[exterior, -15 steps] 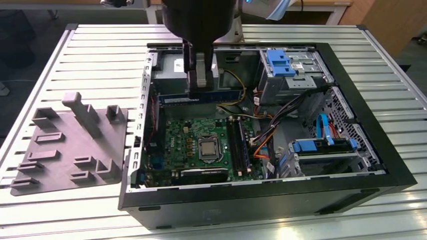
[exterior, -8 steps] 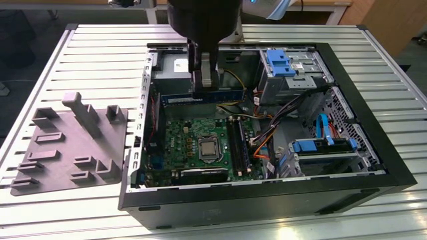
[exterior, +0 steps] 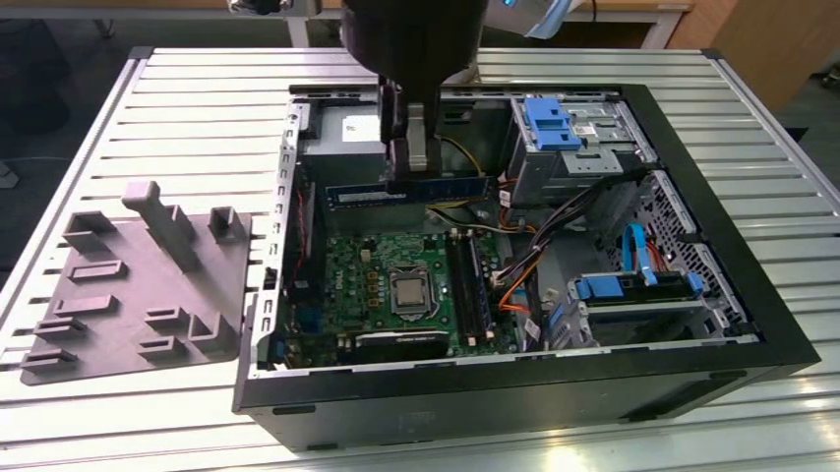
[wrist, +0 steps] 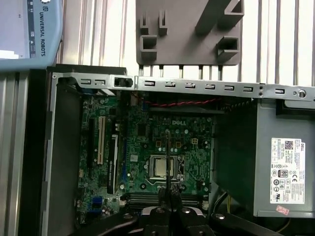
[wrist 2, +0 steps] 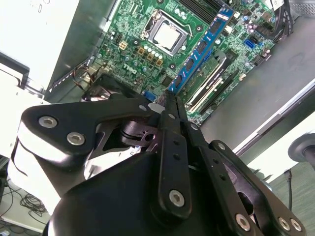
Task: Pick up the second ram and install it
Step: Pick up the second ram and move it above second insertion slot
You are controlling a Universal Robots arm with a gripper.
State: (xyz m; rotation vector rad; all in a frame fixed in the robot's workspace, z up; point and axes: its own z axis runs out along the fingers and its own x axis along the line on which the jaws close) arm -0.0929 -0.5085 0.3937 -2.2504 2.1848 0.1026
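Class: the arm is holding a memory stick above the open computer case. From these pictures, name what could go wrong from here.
1. In the exterior view the second ram, pinched in the gripper, lies across the memory sockets rather than along them. Lowered like that, it would probably jam instead of seating.
2. The loose cables run close beside those sockets and could snag the stick.
3. The fingers cover little of the stick, so it may tilt when pressed.

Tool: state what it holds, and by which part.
The ram, pinched by the tool at about the middle of its upper long edge.
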